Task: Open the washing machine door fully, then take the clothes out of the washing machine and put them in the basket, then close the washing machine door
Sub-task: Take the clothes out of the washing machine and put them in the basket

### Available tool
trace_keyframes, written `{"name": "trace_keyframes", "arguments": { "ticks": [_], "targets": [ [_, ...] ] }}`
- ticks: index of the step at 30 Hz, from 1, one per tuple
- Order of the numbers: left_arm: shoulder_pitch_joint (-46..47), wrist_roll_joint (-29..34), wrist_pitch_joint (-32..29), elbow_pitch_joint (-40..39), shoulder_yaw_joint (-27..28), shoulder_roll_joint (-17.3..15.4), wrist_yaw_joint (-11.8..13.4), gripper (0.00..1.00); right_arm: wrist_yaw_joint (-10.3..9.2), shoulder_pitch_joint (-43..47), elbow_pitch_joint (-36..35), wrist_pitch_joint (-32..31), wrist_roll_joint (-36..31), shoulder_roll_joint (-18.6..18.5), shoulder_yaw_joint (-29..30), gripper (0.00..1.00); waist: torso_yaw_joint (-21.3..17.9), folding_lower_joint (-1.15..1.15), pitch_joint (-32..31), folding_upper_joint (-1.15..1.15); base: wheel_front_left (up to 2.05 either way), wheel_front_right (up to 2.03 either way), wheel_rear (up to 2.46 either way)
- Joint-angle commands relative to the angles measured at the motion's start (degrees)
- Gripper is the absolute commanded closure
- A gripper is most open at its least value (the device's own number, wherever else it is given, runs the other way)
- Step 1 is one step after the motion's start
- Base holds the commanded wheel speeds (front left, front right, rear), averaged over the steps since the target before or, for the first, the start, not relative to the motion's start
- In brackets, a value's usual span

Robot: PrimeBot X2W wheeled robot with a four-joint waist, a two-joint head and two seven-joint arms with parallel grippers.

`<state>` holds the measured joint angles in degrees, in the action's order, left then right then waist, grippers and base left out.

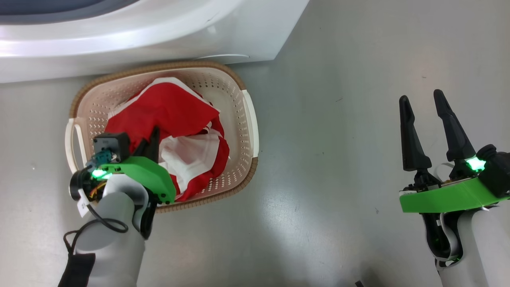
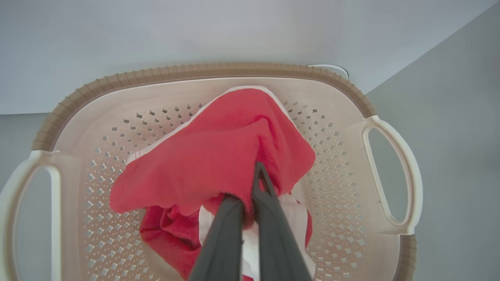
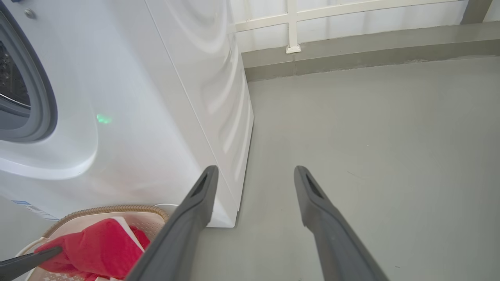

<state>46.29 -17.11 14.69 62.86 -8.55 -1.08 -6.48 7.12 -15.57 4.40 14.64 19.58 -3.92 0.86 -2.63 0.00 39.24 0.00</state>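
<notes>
The clothes lie in the basket, which stands on the floor at 9 o'clock from the middle of the head view. The washing machine is just beyond the basket, at its 12 o'clock. The left pincer comes in from the basket's 7 o'clock and is closed tight on a fold of red cloth, holding it a little above the heap. The right pincer is at 3 o'clock, well apart from the basket, with its fingers wide open and nothing between them. The cloth looks soft, light and limp, so I judge it will hang and fold, not slide. It may cling to a finger on release. A raised fold or the white edge is the best place to pinch.
</notes>
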Motion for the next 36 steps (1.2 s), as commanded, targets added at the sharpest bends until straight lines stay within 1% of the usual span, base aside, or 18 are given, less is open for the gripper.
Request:
{"name": "trace_keyframes", "arguments": {
  "ticks": [1, 8, 15, 19, 29, 36],
  "targets": [
    [-1.0, -0.2, 0.3, -1.3, 1.2, -1.8, 0.5, 0.00, 0.36, 0.1, -1.1, 0.4, -0.4, 0.0, -1.5, 0.00, 0.0, 0.00, -0.2, 0.00, 0.00, 0.00, 0.00],
    [-2.5, -0.3, 0.3, -3.3, 2.3, -1.8, 0.9, 0.00, 0.36, 0.6, -0.5, 0.4, -0.5, -0.3, -1.4, 0.00, 0.3, 0.00, -2.6, 0.00, 0.00, 0.00, 0.00],
    [-5.3, 0.8, 0.3, -7.3, 4.7, -1.8, 1.0, 0.00, 0.36, 1.6, 0.2, 0.4, -0.7, -0.8, -1.7, 0.00, 0.7, 0.00, -6.8, 0.00, 0.00, 0.00, 0.00],
    [-7.7, 3.1, 0.3, -11.0, 5.7, -1.9, 1.3, 0.00, 0.36, 2.6, 0.6, 0.4, -0.8, -1.2, -2.0, 0.00, 1.0, 0.00, -9.7, 0.00, 0.00, 0.00, 0.00],
    [-15.0, 7.3, 0.3, -22.8, 9.2, -1.8, 0.7, 0.00, 0.36, 6.3, 2.1, 0.4, -0.9, -2.5, -2.5, 0.00, 1.5, 0.00, -17.4, 0.00, 0.00, 0.00, 0.00],
    [-21.3, 8.0, 0.3, -30.0, 10.9, -1.8, 0.2, 0.00, 0.36, 8.9, 2.8, 0.4, -0.9, -3.1, -2.5, 0.00, 1.7, 0.00, -22.7, 0.00, 0.00, 0.00, 0.00]
  ]
}}
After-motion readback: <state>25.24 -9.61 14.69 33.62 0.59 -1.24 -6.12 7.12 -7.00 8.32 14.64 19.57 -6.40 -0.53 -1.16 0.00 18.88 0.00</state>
